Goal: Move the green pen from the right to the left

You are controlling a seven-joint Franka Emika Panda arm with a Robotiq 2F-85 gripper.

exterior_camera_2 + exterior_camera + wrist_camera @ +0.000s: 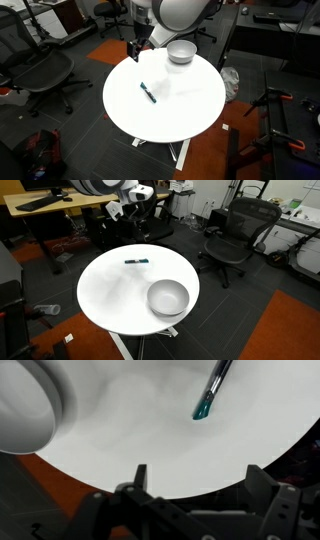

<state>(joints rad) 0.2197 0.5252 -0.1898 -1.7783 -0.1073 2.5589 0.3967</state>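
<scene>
Pen [136,260] lies flat on the table [105,295], far side in an exterior view, apart from the bowl [168,298]. Fingers [140,476] are spread wide and empty, short of it. Recommended: centre over the pen's middle, align across its length, descend low, then close.

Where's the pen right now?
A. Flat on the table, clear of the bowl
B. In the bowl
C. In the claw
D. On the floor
A: the pen lies flat on the table, apart from the bowl, and the open claw holds nothing.
</scene>
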